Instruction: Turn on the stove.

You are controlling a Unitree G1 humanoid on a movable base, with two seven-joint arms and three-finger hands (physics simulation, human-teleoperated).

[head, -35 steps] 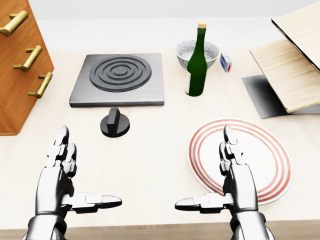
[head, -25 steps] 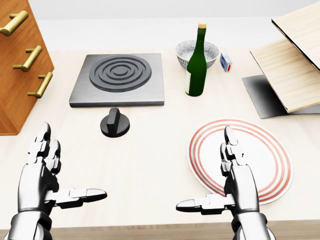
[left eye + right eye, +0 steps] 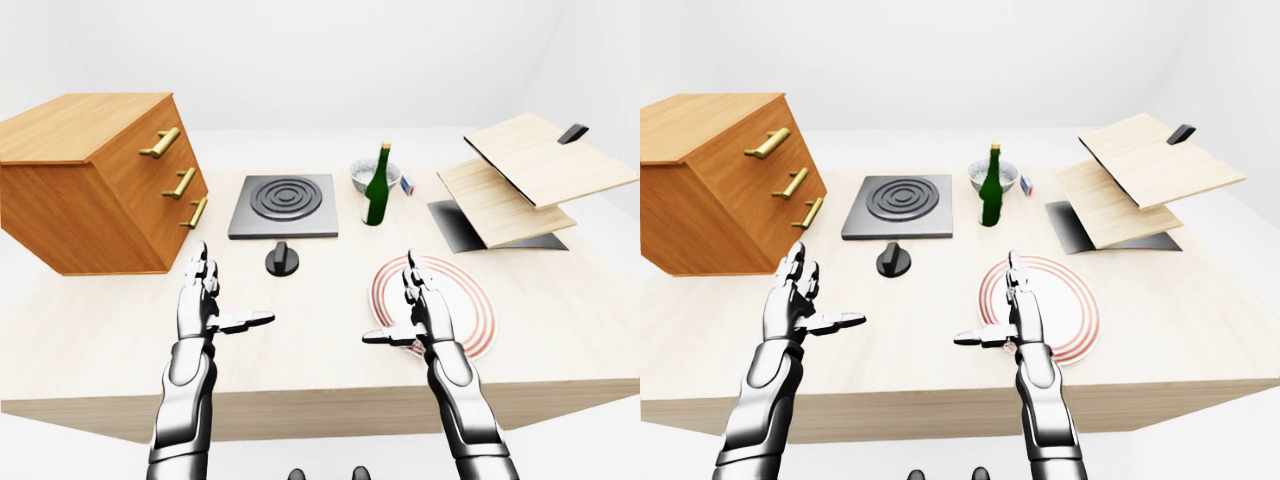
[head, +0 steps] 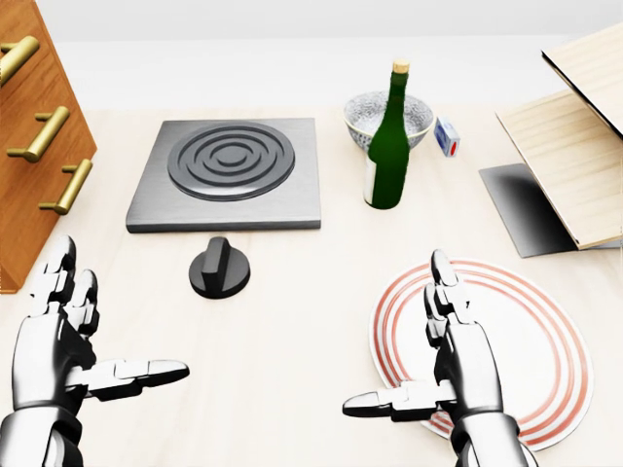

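The stove is a grey square hotplate (image 4: 226, 173) with dark concentric rings, lying on the light table. Its black round knob (image 4: 219, 267) with a raised grip bar sits just below the plate in the head view. My left hand (image 4: 73, 341) is open at the lower left, fingers up and thumb pointing right, below and left of the knob and apart from it. My right hand (image 4: 438, 360) is open at the lower middle, over the left rim of the striped plate (image 4: 545, 341). Both hands are empty.
A wooden drawer chest (image 3: 95, 180) with brass handles stands at the left. A green bottle (image 4: 387, 141), a grey bowl (image 4: 421, 113) and a small box (image 4: 447, 136) stand right of the stove. Stacked wooden boards (image 3: 520, 175) lie at the right over a dark mat (image 3: 450, 222).
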